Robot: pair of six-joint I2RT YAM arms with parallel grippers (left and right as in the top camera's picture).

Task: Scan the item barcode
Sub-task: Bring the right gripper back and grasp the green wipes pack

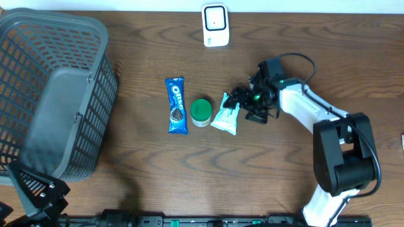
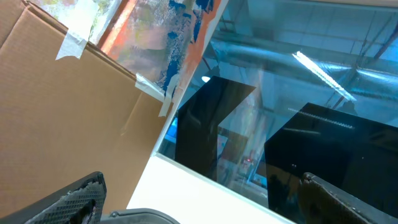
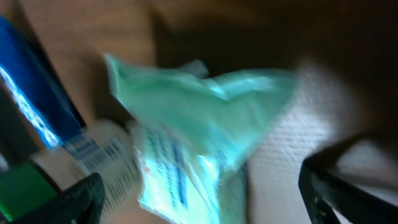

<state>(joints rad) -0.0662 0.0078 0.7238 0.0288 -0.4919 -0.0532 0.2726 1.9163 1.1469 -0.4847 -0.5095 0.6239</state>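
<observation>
Wooden table: my right gripper meets the mint-green packet.
Its jaws are spread wide at the packet's edge; my left gripper, aimed upward, gapes too.

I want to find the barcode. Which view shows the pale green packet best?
The overhead view: the packet lies sharp beside the green-lidded jar. The right wrist view shows it close but blurred; the left wrist view misses it.

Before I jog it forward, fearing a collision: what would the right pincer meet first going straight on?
Most likely the pale green packet, just ahead of the open right pincer; the blurred wrist view leaves depth unclear.
</observation>
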